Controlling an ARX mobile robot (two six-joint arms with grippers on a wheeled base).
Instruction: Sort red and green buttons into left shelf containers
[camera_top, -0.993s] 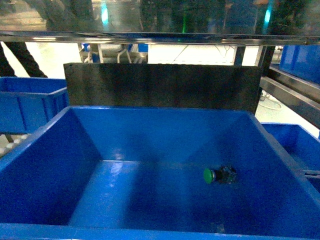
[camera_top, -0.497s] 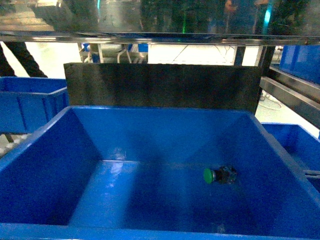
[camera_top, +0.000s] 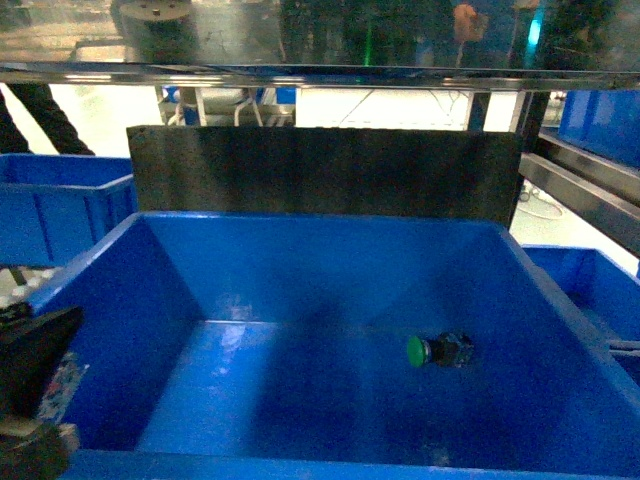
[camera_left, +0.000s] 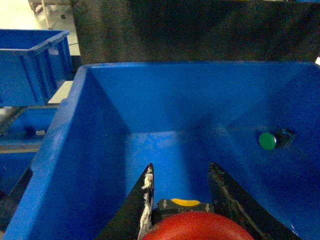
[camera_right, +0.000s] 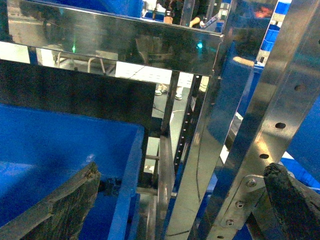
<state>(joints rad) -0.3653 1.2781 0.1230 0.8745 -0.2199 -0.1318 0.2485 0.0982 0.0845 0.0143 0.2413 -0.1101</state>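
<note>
My left gripper (camera_left: 181, 167) is shut on the red button (camera_left: 200, 227). Its red dome fills the bottom of the left wrist view, and a dark body with a yellow patch sits between the fingers. The gripper hangs over the near left part of a large blue container (camera_left: 65, 130). In the head view the left gripper (camera_top: 35, 380) shows at the lower left, by the container's (camera_top: 320, 218) left wall. The green button (camera_top: 420, 350) lies on its side on the floor, right of centre, and the left wrist view has the green button (camera_left: 267, 140) too. My right gripper (camera_right: 184, 169) stands open and empty beside the container's (camera_right: 50, 145) right rim.
A dark panel (camera_top: 320, 170) stands behind the container under a shiny metal shelf (camera_top: 320, 72). More blue bins sit to the left (camera_top: 60, 205) and right (camera_top: 590, 285). Steel shelf uprights (camera_right: 260, 120) rise right in front of the right gripper.
My left gripper has come into the head view at the lower left corner. The green button has not moved.
</note>
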